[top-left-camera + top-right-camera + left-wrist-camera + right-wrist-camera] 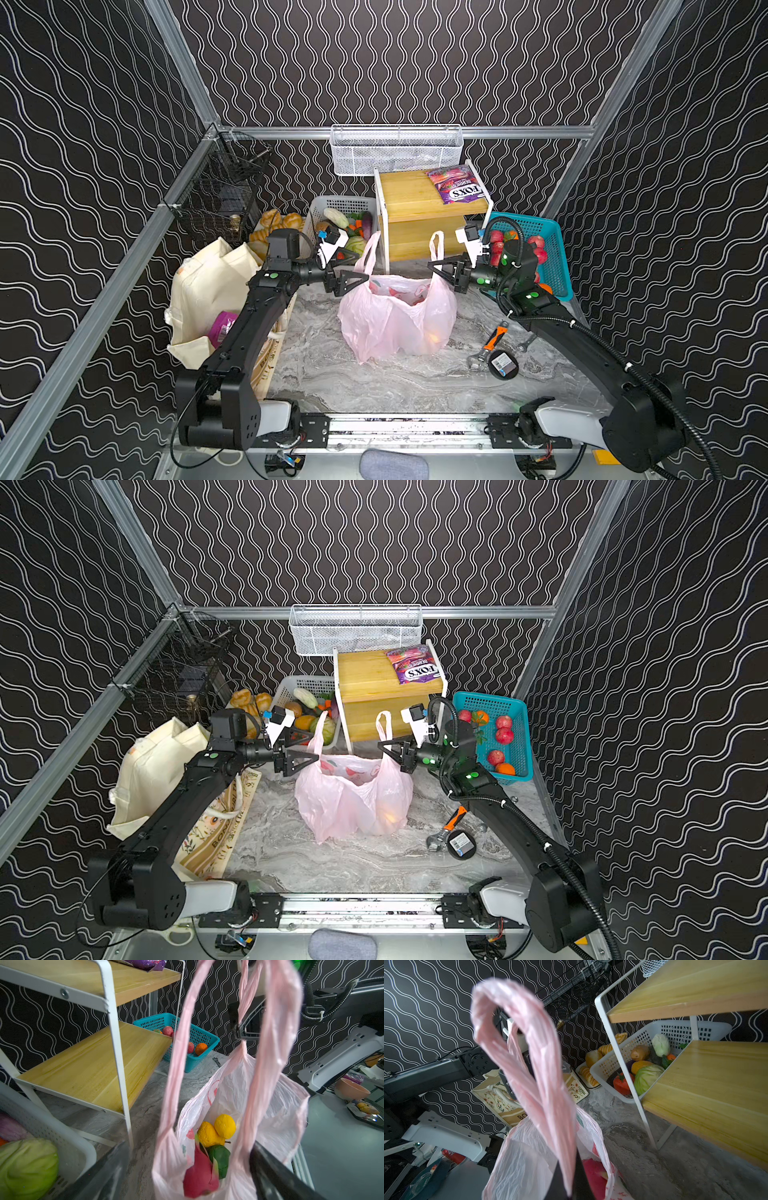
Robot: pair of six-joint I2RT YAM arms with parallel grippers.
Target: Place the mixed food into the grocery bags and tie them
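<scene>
Tying the fruit-loaded pink plastic bag (395, 324) in front of the wooden shelf (415, 195) — pinching its right handle (436, 243) in the clamped right gripper (434, 264), holding wide the jaws of the left gripper (362, 279) about its left handle (372, 249) — likely needing closing there next, then crossing both loops.

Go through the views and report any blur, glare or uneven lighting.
Both top views: sharp and evenly lit, with an orange glow showing through the pink bag. Left wrist view: the near handle and the left gripper's fingers are blurred, the shelf crisp. Right wrist view: the handle loop is smeared, the white basket sharp.
</scene>
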